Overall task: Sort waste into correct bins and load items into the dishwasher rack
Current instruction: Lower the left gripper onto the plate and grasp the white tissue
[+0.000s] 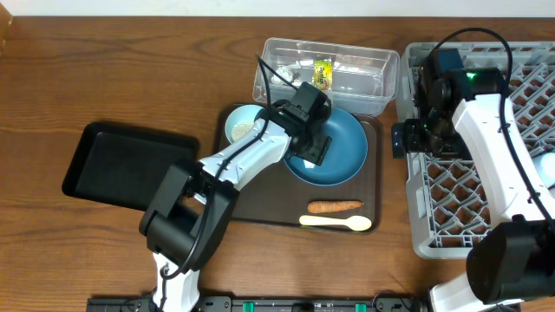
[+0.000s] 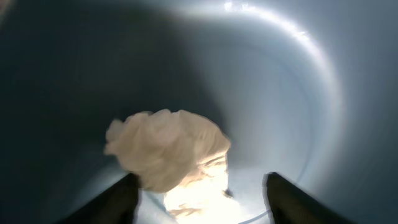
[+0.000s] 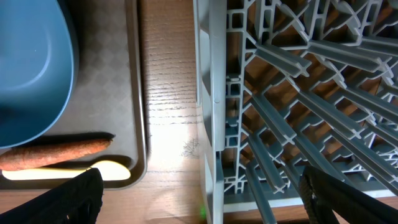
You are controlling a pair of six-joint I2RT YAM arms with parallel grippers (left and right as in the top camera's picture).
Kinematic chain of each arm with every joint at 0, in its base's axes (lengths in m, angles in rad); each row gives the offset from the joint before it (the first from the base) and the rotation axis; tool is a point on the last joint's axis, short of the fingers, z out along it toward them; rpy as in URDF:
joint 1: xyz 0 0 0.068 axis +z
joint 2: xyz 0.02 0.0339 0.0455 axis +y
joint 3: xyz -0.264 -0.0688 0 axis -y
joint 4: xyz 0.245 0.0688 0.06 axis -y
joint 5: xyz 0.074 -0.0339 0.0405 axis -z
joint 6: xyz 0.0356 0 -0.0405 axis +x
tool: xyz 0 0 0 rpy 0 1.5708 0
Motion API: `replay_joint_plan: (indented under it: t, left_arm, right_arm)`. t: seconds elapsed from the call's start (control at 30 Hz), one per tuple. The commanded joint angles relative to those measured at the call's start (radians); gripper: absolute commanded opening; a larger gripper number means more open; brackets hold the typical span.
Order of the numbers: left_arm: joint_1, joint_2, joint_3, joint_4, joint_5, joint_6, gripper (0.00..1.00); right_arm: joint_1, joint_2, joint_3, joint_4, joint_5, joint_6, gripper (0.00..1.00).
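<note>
Blue bowl [image 2: 311, 93] holds a crumpled napkin [image 2: 165, 149]; the left tool [image 2: 202, 186] stands open close to it, the right tool [image 3: 202, 186] open above the rack [image 3: 214, 93] edge.

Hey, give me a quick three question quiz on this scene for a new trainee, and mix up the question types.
1. True or false: the carrot lies on the brown tray.
2. What sits in the blue bowl below the left gripper? A) crumpled napkin B) fork C) cup
3. Short answer: what lies beside the carrot, nearer the tray's front edge?
Key: 1 true; 2 A; 3 the spoon.
</note>
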Motion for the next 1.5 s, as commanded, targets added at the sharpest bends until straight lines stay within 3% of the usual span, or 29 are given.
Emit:
replay_joint_plan:
  t: [0.0,0.1,0.33,0.73,0.97,1.1,1.3,1.47]
  left_arm:
    - [-0.007,0.013,-0.005,0.005,0.005,0.001,0.53]
    - [-0.007,0.013,-0.005,0.004,0.005,0.001,0.42]
    - [-0.008,0.014,-0.006,0.006,0.005,0.001,0.47]
    - [-0.008,0.067,-0.006,0.016,0.005,0.001,0.46]
    - [-0.006,0.059,-0.005,0.031,0.005,0.001,0.22]
    - [-0.006,0.059,-0.005,0.043,0.005,0.001,0.14]
    - [-0.006,0.058,-0.005,0.054,0.005,0.001,0.06]
    - [-0.006,0.057,-0.005,0.047,0.005,0.001,0.06]
  right_arm:
    - [0.0,-0.009,0.01,-0.001,-0.005,0.01,0.99]
    - [0.0,-0.009,0.01,-0.002,-0.005,0.01,0.99]
    - [0.0,-0.009,0.01,-0.004,-0.005,0.01,0.99]
    - [0.0,-0.009,0.01,-0.005,-0.005,0.01,0.99]
    - [0.0,-0.009,0.01,-0.005,-0.005,0.01,0.99]
    - [0.0,-0.009,0.01,-0.004,-0.004,0.01,0.99]
    - [0.0,-0.009,0.01,-0.004,-0.004,0.01,0.99]
    - [0.0,-0.009,0.01,-0.006,-0.005,0.01,0.99]
